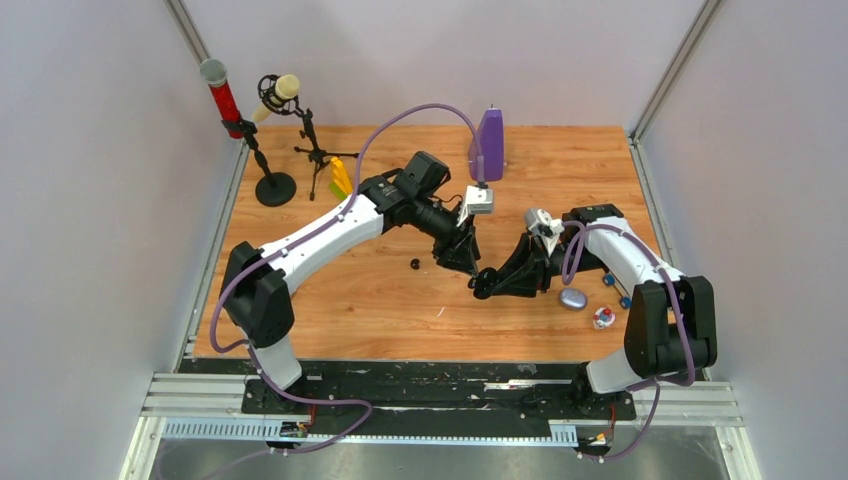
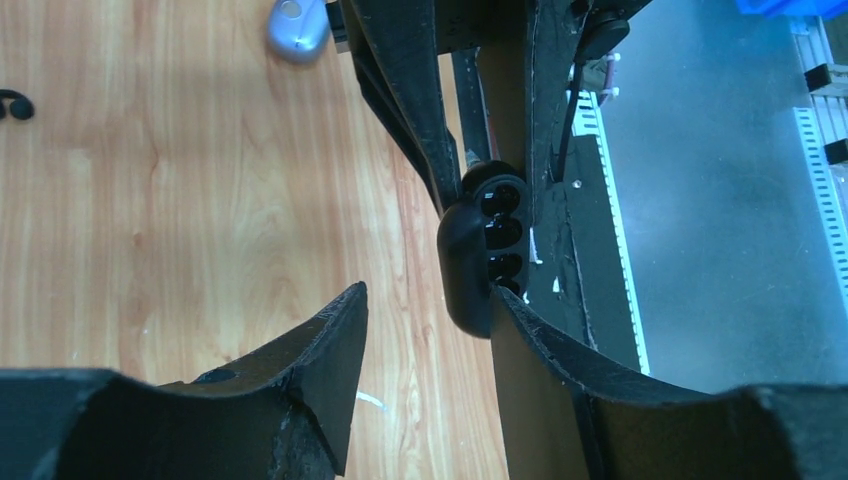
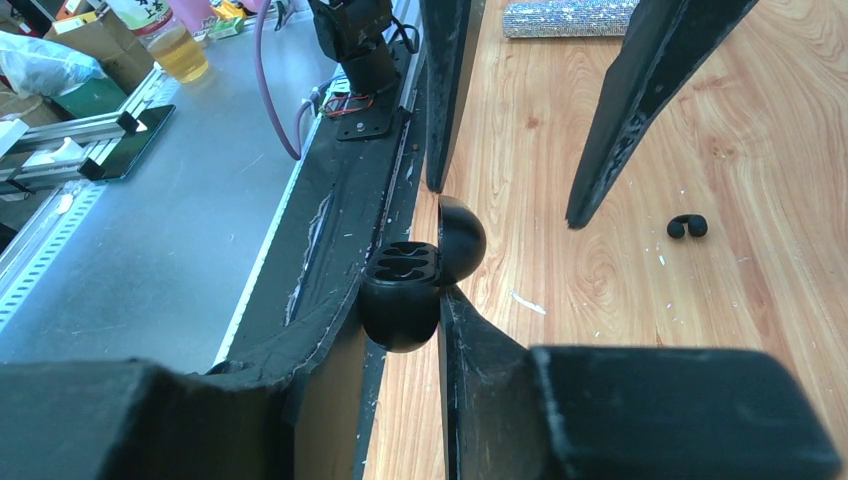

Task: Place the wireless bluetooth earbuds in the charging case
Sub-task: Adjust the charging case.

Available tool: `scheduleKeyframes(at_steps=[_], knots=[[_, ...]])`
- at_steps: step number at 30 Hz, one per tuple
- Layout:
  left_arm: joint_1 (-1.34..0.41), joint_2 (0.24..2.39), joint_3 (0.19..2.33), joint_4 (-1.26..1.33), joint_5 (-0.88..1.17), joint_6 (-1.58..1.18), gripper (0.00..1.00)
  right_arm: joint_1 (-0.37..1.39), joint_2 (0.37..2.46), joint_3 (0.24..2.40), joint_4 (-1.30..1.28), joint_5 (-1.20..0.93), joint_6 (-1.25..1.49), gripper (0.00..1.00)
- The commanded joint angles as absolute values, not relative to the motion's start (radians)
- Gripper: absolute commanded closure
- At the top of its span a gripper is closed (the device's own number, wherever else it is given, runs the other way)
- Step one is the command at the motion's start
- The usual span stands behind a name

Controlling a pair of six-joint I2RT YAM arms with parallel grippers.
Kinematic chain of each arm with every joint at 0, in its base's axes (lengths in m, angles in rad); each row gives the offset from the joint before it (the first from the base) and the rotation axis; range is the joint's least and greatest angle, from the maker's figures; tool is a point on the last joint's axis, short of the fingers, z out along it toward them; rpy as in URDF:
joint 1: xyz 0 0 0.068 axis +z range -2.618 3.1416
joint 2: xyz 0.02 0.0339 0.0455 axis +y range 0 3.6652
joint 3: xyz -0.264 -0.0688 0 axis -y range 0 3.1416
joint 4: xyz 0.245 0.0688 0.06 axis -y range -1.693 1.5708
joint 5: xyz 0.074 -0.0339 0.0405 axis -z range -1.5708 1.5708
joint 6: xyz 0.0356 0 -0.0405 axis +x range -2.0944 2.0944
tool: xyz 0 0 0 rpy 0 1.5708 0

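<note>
Right wrist view: my right gripper (image 3: 400, 322) pinches the open black charging case (image 3: 405, 295) at centre frame. My left gripper (image 2: 428, 300), spread and empty, has one fingertip beside its lid; a nudge could twist it loose. Unheld, one black earbud lies on the table (image 3: 770, 140), centre right.

Two cases (image 1: 572, 298) (one black); one loose earbud (image 1: 415, 264).

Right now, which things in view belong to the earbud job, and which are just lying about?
Job: open black case in the right gripper; loose black earbud; pale purple case.
Lying about: red microphone; cream microphone; purple container; small yellow object.
</note>
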State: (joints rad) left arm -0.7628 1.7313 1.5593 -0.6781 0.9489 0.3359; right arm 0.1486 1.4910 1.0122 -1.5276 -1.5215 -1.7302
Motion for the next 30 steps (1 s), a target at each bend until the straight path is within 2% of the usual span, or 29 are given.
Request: scheduleKeyframes(at_steps=[1,9,18,22,26,27,29,30], knots=[[-0.78,1.742,1.608,-0.661,0.984,0.3,0.45,0.156,1.492,1.031,-1.537,-1.631,-1.764,1.0],[-0.807,1.748,1.618,-0.693,0.982,0.315,0.6,0.157,1.499,1.033,-1.536,-1.625,-1.763,1.0],[-0.825,1.756,1.615,-0.744,0.952,0.361,0.65,0.158,1.5,1.037,-1.537,-1.621,-1.764,1.0],[-0.828,1.755,1.606,-0.752,0.942,0.371,0.74,0.157,1.5,1.036,-1.537,-1.618,-1.765,1.0],[-0.828,1.754,1.608,-0.743,0.939,0.366,0.77,0.157,1.502,1.035,-1.537,-1.62,-1.765,1.0],[-0.828,1.754,1.608,-0.741,0.938,0.365,0.76,0.157,1.503,1.035,-1.537,-1.62,-1.766,1.0],[-0.828,1.755,1.61,-0.736,0.928,0.36,0.66,0.157,1.501,1.036,-1.537,-1.619,-1.764,1.0],[-0.828,1.755,1.609,-0.733,0.92,0.358,0.58,0.157,1.501,1.036,-1.536,-1.62,-1.765,1.0]])
